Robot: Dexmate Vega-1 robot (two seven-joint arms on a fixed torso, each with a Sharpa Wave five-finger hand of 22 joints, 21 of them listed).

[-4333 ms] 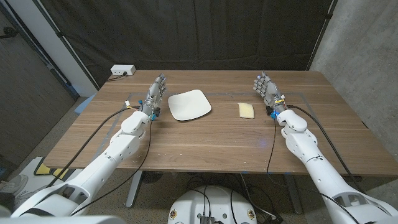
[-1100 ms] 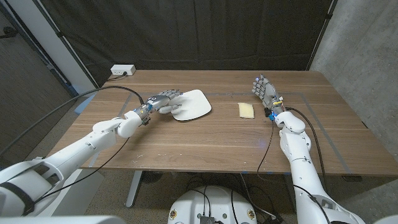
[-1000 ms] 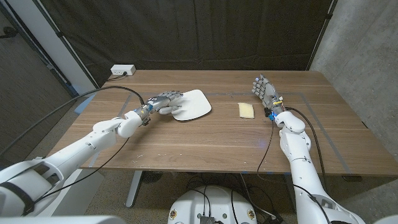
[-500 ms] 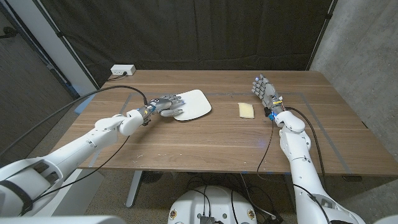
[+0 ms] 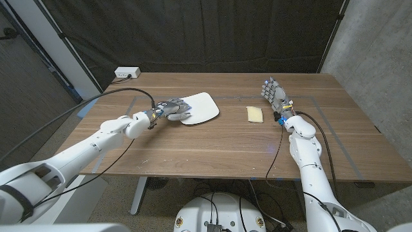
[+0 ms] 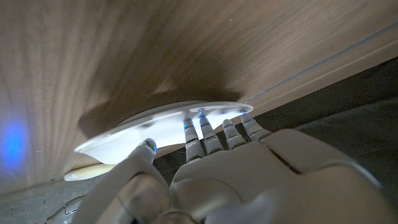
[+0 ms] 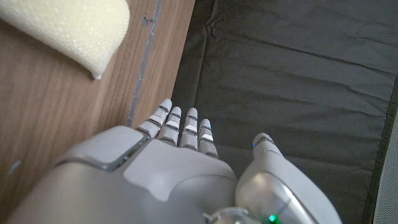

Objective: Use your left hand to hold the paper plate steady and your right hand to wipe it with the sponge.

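A white paper plate (image 5: 199,107) lies left of the table's middle. My left hand (image 5: 171,108) reaches over its left rim, fingers stretched out and spread. In the left wrist view the fingertips (image 6: 200,116) touch the plate's rim (image 6: 168,117), with the thumb alongside; I see no grip around the rim. A pale yellow sponge (image 5: 255,114) lies on the wood to the plate's right, also seen in the right wrist view as the sponge (image 7: 68,25). My right hand (image 5: 274,95) is held level above the table just right of the sponge, fingers apart, holding nothing.
A white power strip (image 5: 127,73) sits at the table's back left edge. Thin tape lines (image 5: 308,98) mark the wood near my right hand. A dark curtain hangs behind the table (image 5: 212,145).
My left hand swung in from beside the plate, turned towards it, and crept right until its fingertips reached the rim. The right hand has barely moved. Plate and sponge stay put.
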